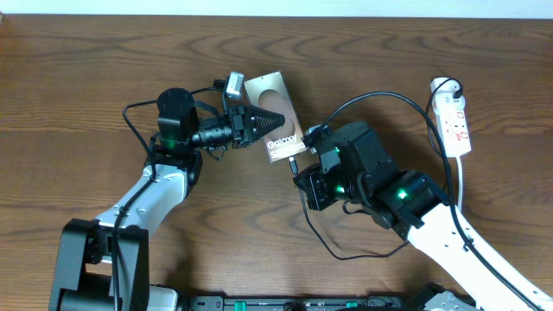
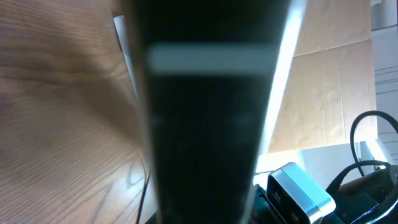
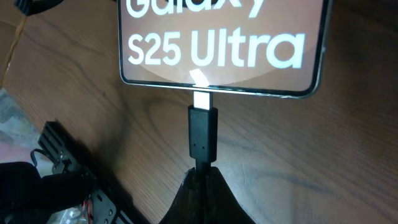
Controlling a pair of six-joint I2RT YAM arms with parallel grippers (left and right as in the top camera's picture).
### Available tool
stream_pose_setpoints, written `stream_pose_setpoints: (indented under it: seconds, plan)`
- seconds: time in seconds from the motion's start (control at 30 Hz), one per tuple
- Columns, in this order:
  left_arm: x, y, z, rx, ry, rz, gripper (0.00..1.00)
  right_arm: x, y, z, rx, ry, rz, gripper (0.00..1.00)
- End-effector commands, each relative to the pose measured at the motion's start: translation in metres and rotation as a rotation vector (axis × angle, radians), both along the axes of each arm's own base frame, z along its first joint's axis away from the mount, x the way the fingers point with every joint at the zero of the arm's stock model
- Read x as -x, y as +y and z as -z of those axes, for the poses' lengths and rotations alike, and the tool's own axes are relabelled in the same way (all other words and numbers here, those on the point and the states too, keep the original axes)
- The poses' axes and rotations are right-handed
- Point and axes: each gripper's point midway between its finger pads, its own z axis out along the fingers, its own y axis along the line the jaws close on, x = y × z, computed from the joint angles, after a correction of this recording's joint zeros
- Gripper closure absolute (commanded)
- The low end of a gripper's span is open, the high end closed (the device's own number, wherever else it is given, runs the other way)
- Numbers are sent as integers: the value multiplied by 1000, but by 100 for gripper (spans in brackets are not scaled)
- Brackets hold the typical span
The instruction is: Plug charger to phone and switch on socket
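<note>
Right gripper (image 3: 200,177): fingers pressed together on the rear of the charger (image 3: 203,134), a thin black cable ending in a small black connector with a silver plug tip. The connector's long axis runs straight out from the fingers, and the tip meets the middle of the phone's short lower edge; whether it is seated cannot be told.

Phone (image 3: 217,43): flat glossy bronze-brown slab with white "Galaxy S25 Ultra" lettering. From overhead its long axis runs from upper left to lower right, lettered end toward the connector.

Left gripper (image 1: 262,120): clamped on the phone's long left edge. The middle of the left wrist view is a dark blur.

Left arm: rises from the lower-left base, wrist turned level and pointing right.

Right arm: white link slants up-left from the lower right; the black wrist aims up-left at the phone.

Socket (image 1: 455,121): narrow white power strip with red marks, long axis near vertical, at the right edge of the brown wooden table (image 1: 104,69), well apart from the phone.
</note>
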Motion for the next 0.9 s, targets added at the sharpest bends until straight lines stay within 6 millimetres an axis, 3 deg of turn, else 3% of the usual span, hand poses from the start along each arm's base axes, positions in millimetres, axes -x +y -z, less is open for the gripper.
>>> stream_pose_setpoints:
  seconds: [0.0, 0.23, 0.87]
  plan:
    - [3, -2, -12, 10, -40, 27, 93, -1, 5, -9, -25, -14, -3, 99]
    - [3, -2, -12, 11, -37, 27, 93, 0, 8, 2, -13, 25, -14, 99]
    - [8, -3, -13, -2, -127, 59, 92, 0, 5, 5, 2, 30, -7, 99]
